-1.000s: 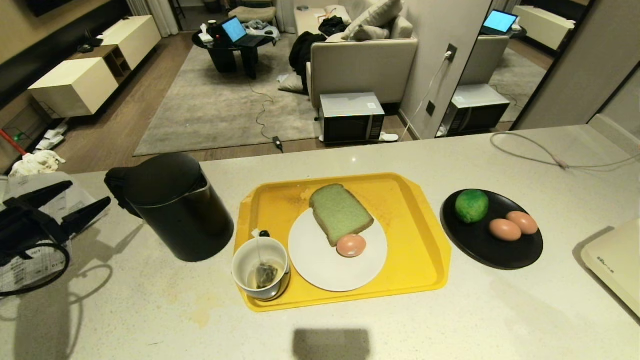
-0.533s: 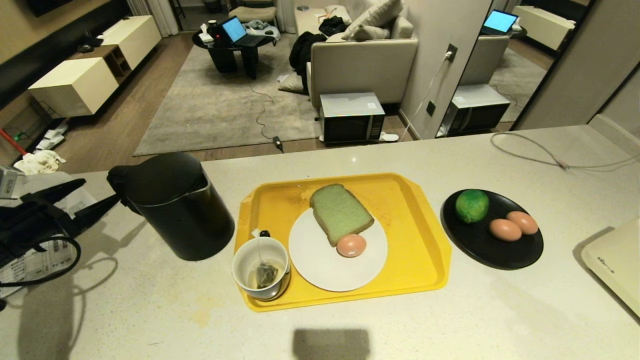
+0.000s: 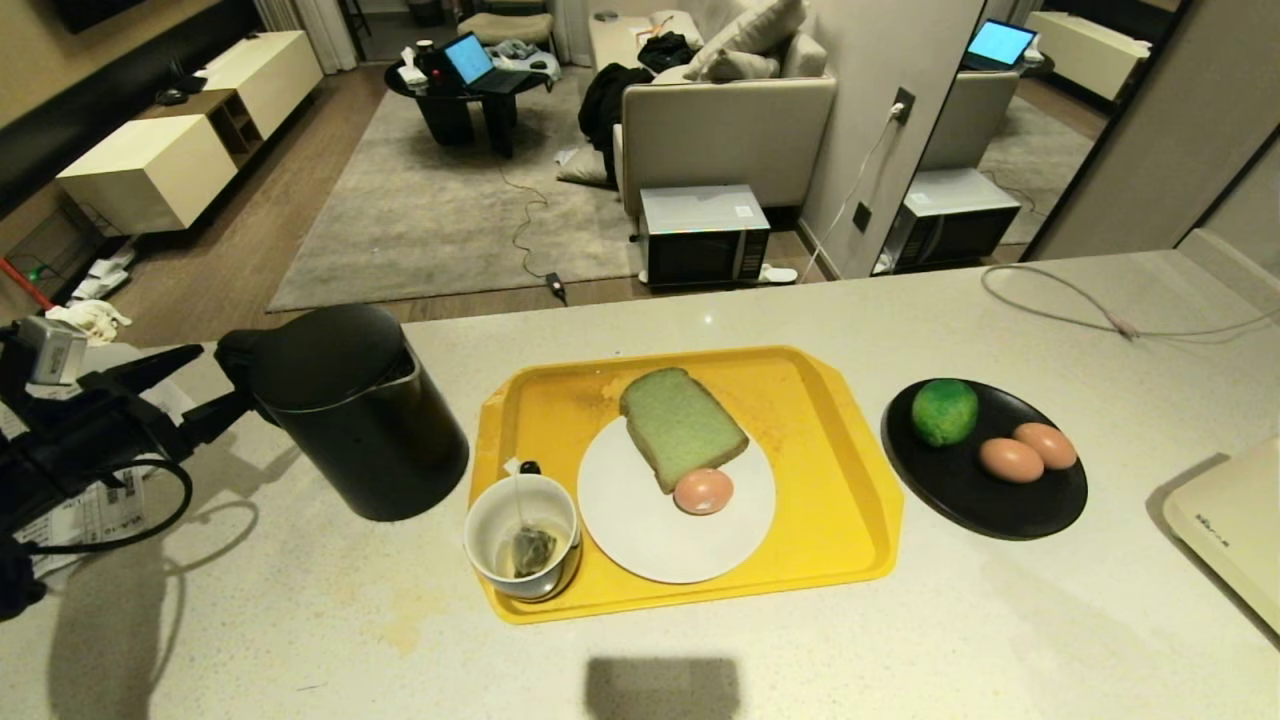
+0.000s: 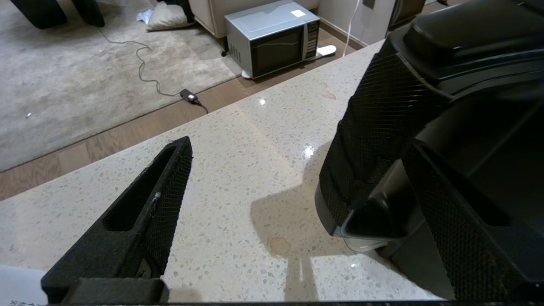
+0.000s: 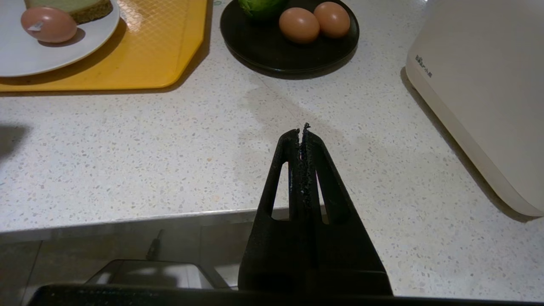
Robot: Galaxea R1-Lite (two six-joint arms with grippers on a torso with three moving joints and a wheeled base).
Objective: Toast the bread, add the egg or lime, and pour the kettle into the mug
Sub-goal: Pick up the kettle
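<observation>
The black kettle (image 3: 350, 415) stands on the counter left of the yellow tray (image 3: 850, 550). My left gripper (image 3: 218, 378) is open at its side handle (image 4: 378, 127). In the left wrist view the gripper (image 4: 297, 146) has the handle between its fingers, one finger on the kettle-body side of it. The white mug (image 3: 522, 535) holds a tea bag at the tray's near left corner. The bread (image 3: 682, 425) and an egg (image 3: 702, 490) lie on a white plate (image 3: 640, 540). The lime (image 3: 943, 410) and two eggs (image 3: 1010, 458) sit on a black plate (image 3: 1000, 510). My right gripper (image 5: 302, 129) is shut and empty above the counter's near edge.
A cream toaster (image 3: 1230, 520) stands at the counter's right end, large beside the right gripper as the toaster (image 5: 480, 85). A grey cable (image 3: 1100, 310) lies at the back right. Papers (image 3: 80, 510) lie under the left arm. Beyond the counter's far edge is the floor with a microwave (image 3: 705, 235).
My left gripper has moved right, still open, up to the kettle's handle. The kettle, tray and plates have not moved, nor has the right arm.
</observation>
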